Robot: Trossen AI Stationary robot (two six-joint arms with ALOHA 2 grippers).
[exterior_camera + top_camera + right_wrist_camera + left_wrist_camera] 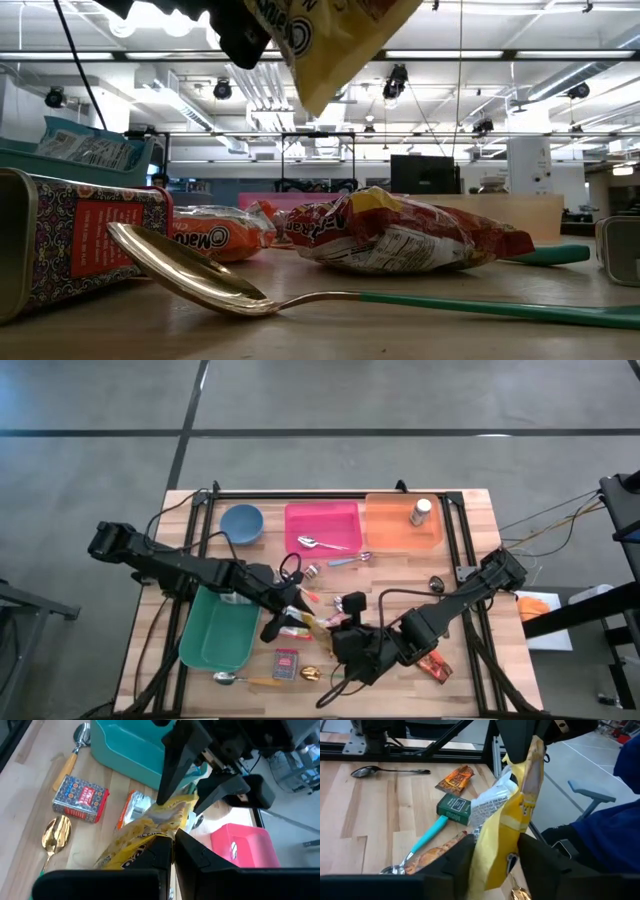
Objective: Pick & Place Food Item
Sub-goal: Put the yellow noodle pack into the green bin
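Evidently a handover was in progress: the yellow snack bag (145,837) was held aloft above the counter (470,680), near its middle, between both arms. The right pincer (172,845) was clamped together on one end of the bag, while the left pincer (492,852) straddled the other end w/ its fingers either side of the foil; whether they had fully closed on it could not be told. Holding it off the wood from 2 sides prob. served to pass it across w/o dropping it, judging by how both wrists met over the same packet. As for containers, the teal bin (218,630) lay just beside the left arm, and printed packets seemed to stick up in it in the low view. The blue bowl (242,521) looked empty, the pink tray (322,520) held a spoon (325,544), and the orange tray (395,530) carried a small jar (421,511). Other snacks, a patterned tin (286,664) and a gold spoon (310,674) were scattered on the counter, untouched.
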